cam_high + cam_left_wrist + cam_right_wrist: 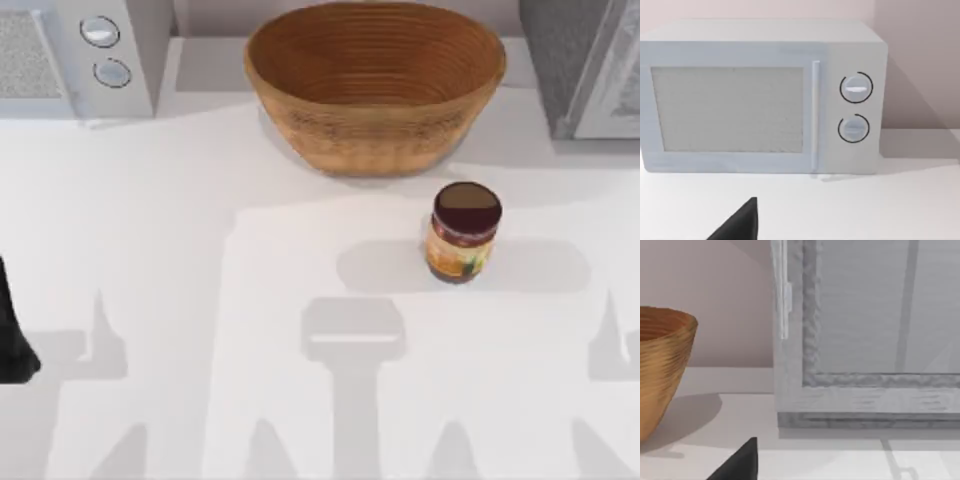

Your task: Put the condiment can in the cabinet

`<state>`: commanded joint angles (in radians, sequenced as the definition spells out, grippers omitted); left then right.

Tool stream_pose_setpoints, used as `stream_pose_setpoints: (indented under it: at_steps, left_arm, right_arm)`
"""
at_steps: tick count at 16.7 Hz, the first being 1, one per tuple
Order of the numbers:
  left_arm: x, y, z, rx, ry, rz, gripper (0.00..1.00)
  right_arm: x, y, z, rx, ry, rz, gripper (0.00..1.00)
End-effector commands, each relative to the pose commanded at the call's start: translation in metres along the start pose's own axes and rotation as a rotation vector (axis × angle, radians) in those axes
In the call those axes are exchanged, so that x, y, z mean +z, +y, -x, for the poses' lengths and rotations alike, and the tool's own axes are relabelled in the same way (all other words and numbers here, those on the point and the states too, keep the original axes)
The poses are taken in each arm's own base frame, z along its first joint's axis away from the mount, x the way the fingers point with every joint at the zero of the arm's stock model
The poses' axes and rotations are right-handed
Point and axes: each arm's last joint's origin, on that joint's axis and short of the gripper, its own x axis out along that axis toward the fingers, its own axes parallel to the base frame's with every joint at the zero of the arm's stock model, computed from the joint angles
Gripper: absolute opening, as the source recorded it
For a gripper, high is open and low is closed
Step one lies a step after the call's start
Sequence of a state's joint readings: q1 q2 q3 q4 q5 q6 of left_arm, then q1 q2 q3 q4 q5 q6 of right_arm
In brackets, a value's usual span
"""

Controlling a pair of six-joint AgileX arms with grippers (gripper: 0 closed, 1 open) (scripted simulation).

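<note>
The condiment can (463,232) stands upright on the white table, right of centre. It has a dark brown lid and a red band over a yellow-orange label. It sits just in front of the woven bowl's right end. The grey cabinet (585,65) stands at the back right corner; the right wrist view shows its framed front (865,340) with a pale handle (785,310). A dark part of my left arm (12,335) shows at the table's left edge, far from the can. Each wrist view shows a black gripper tip, the left gripper (740,226) and the right gripper (740,466).
A large woven bowl (375,85) stands at the back centre, between the cabinet and a white microwave (80,50) at the back left. The microwave (760,100) faces the left wrist camera with its door closed. Bare table lies in front of the can.
</note>
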<state>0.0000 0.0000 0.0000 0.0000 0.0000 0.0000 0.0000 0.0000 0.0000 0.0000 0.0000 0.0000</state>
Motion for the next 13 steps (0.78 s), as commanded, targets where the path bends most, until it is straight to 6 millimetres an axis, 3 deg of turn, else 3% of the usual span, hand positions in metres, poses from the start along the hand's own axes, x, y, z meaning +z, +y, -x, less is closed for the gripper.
stream_pose_setpoints:
  at_steps: [7, 13]
  left_arm:
    - [0.000, 0.000, 0.000, 0.000, 0.000, 0.000, 1.00]
    - [0.000, 0.000, 0.000, 0.000, 0.000, 0.000, 1.00]
  right_arm:
    - [0.010, 0.001, -0.002, 0.041, 0.047, 0.059, 1.00]
    - [0.031, 0.004, -0.017, 0.210, 0.216, 0.221, 1.00]
